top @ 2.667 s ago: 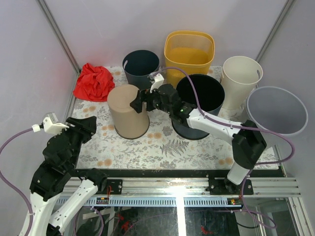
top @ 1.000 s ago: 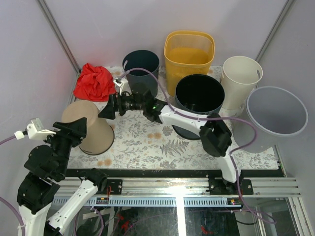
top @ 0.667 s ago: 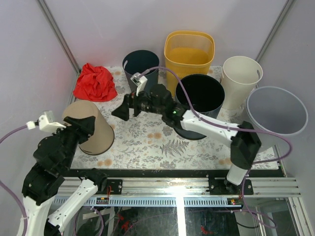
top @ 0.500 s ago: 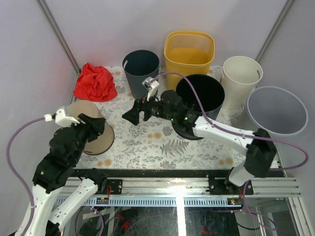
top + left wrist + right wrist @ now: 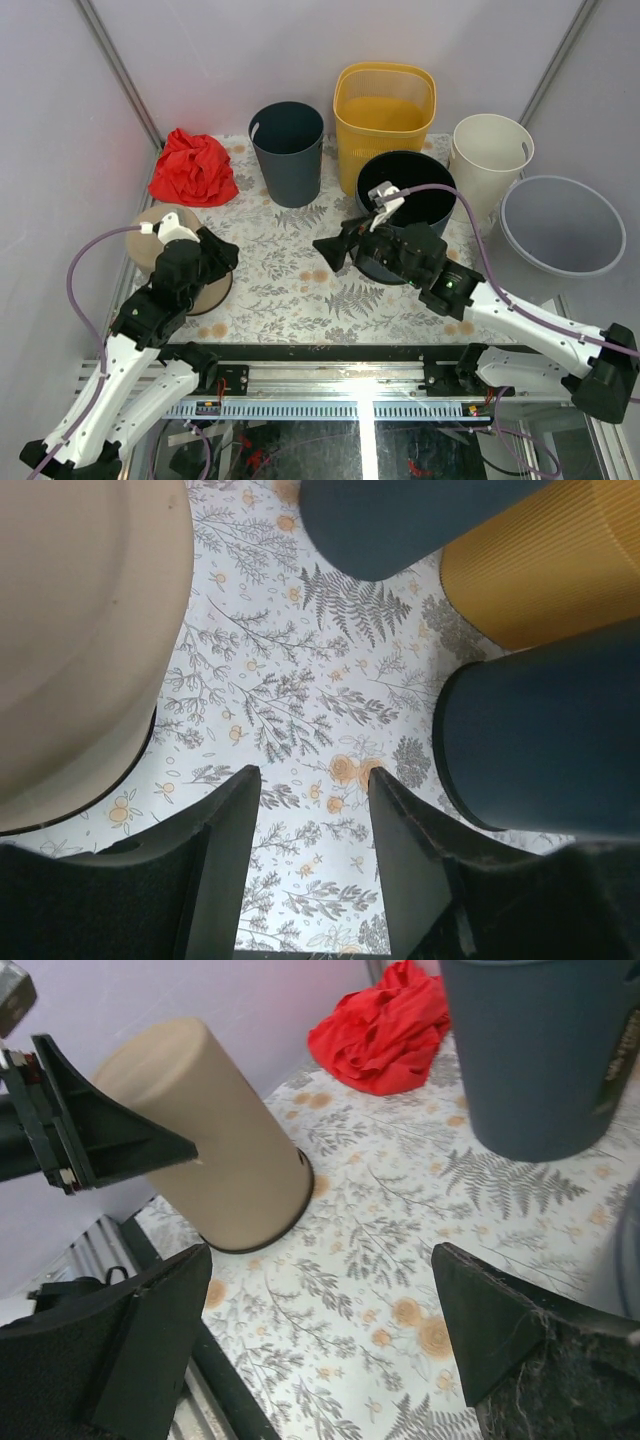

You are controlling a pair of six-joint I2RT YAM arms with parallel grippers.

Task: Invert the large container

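Observation:
The large container, a tan bin (image 5: 148, 250), stands bottom-up on the floral mat at the front left, its rim on the mat (image 5: 210, 1150). My left gripper (image 5: 218, 258) hovers just right of it, partly covering it from above. In the left wrist view the tan bin (image 5: 80, 630) fills the left side, and the left gripper (image 5: 312, 775) is open over bare mat. My right gripper (image 5: 330, 250) is mid-mat, well apart from the bin. That right gripper (image 5: 320, 1260) is wide open and holds nothing.
A dark blue bin (image 5: 288, 150), a yellow basket (image 5: 385, 110), a black bin (image 5: 405, 200), a cream bin (image 5: 488, 160) and a grey translucent bin (image 5: 562, 225) line the back and right. A red cloth (image 5: 192, 165) lies at the back left.
The right arm pushed the tan bin from mid-mat to the front left, then drew back right. The left arm swung in over the bin, its jaws narrowing a little.

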